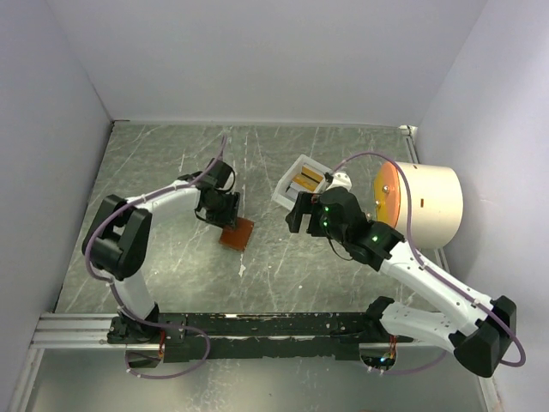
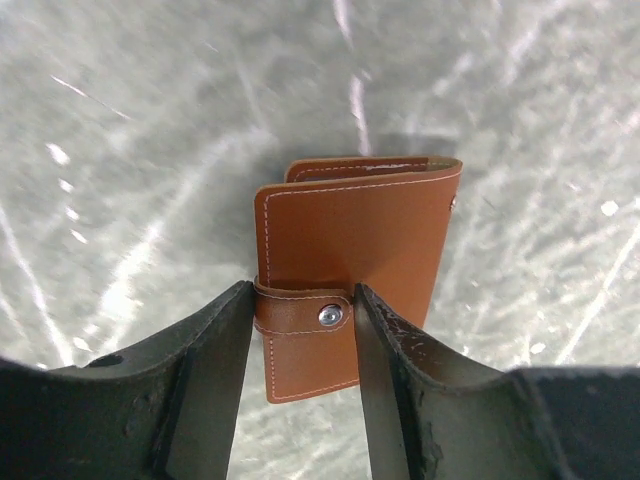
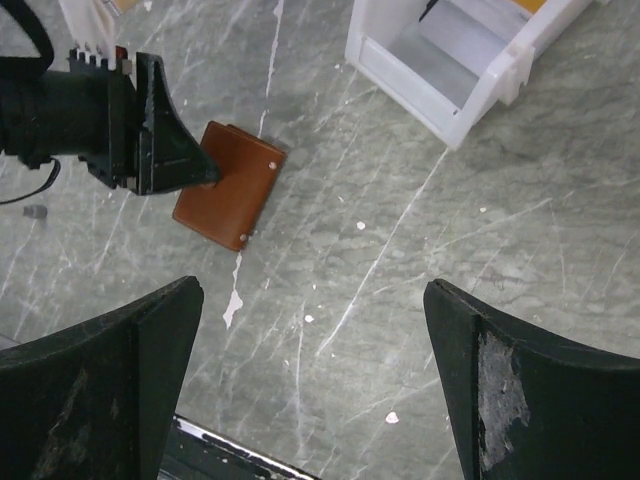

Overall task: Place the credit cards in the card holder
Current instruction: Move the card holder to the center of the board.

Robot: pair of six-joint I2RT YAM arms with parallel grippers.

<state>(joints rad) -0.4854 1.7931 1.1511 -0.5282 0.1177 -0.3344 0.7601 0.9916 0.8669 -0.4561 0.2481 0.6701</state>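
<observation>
Left wrist, jaws straddle card holder point(image 2: 355, 235) edges

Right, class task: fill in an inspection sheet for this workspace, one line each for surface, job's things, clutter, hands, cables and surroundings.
Surface: grey marbled table with white scuffs.
Job's things: brown holder lying on the table, tab snapped shut; orange cards in a white tray.
Clutter: white drum with an orange face, at the right edge.
Hands: left hand has a finger on either side of the holder's tab, grip unclear; right hand is open and empty, above the table.
Cables: a purple cable loops off each arm.
Surroundings: white walls; rail at the near edge.
</observation>
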